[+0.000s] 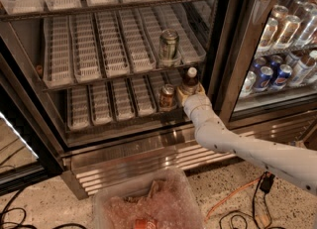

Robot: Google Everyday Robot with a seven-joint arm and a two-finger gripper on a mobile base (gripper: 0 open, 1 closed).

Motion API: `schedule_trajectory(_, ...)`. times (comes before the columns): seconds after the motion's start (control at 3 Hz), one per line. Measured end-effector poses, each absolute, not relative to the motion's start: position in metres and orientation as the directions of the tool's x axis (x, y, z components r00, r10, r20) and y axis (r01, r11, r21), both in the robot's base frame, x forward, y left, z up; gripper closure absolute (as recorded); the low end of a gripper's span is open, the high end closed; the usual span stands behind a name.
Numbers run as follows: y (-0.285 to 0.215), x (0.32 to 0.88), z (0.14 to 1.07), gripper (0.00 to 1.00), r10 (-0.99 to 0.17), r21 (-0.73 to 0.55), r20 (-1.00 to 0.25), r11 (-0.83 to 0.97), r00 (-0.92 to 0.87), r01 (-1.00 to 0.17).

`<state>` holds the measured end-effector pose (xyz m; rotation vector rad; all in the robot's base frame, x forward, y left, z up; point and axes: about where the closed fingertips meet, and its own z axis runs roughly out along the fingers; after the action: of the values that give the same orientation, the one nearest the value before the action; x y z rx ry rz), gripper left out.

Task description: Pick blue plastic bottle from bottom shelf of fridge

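The blue plastic bottle, with a dark body and a white cap, stands upright at the right end of the bottom shelf of the fridge. My gripper is at the bottle's lower body and hides its base; the white arm reaches in from the lower right. A copper-brown can stands just left of the gripper.
A taller green-silver can stands on the shelf above, over the gripper. The black door frame is close on the right, with a glass compartment of blue cans beyond. A ribbed steel sill, a plastic bin and floor cables lie below.
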<state>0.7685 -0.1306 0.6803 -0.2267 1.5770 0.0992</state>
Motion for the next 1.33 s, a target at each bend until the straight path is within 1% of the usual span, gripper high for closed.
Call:
schedule_trajectory(0.33,-0.1280,0.7454,0.7089,1.00,-0.082,-0.095,-0.994,0.971,0.065,-0.217)
schedule_trajectory(1.33,-0.1252,0.7415,0.7020,1.00,-0.080,-0.094,-0.994,0.969,0.068,-0.229)
